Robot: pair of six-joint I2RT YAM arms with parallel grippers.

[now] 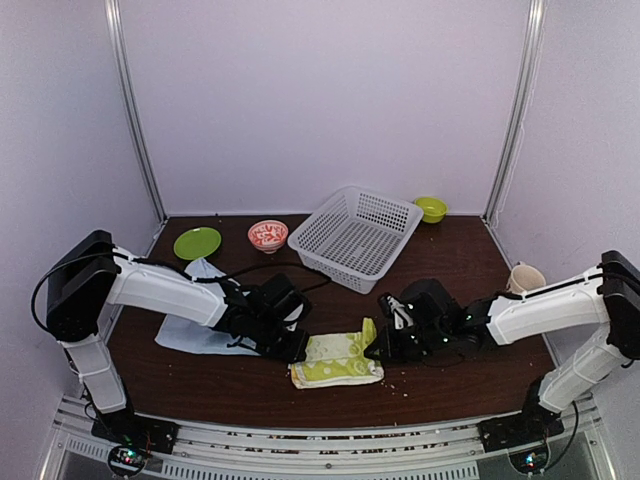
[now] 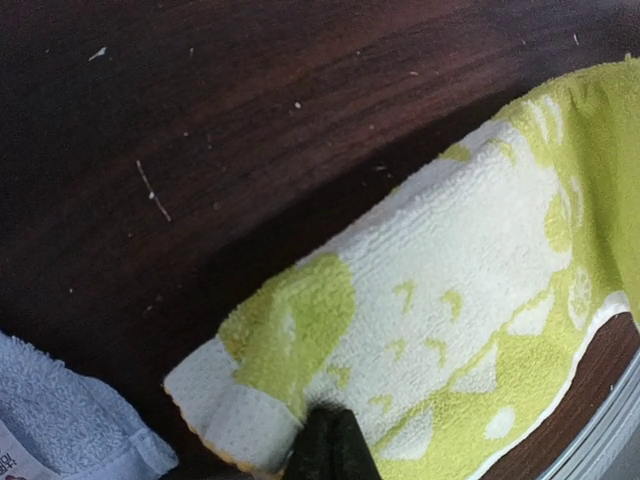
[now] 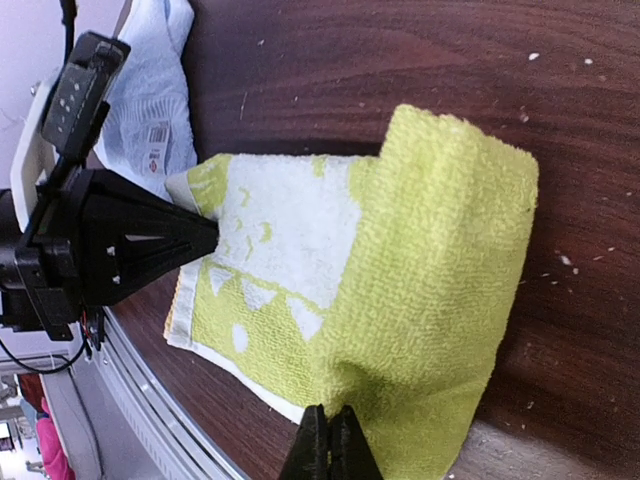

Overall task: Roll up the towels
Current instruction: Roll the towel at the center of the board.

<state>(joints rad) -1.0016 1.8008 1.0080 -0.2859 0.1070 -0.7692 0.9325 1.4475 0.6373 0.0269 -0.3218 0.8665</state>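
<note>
Barely begun, by the look of it: the lime-green towel (image 1: pixel 338 360) lies at the near middle of the table (image 1: pixel 460 262), folded into a flat strip, with only its right end lifted and humped over toward the left. The right gripper (image 1: pixel 385 345) has its fingers closed on that raised end. The left gripper (image 1: pixel 292 345) is closed to a point at the towel's left edge; whether cloth sits between its fingers I cannot tell. No tight coil shows yet. The pale blue towel (image 1: pixel 190 330) lies spread out beneath the left arm, unrolled, so both rolls remain to be made.
</note>
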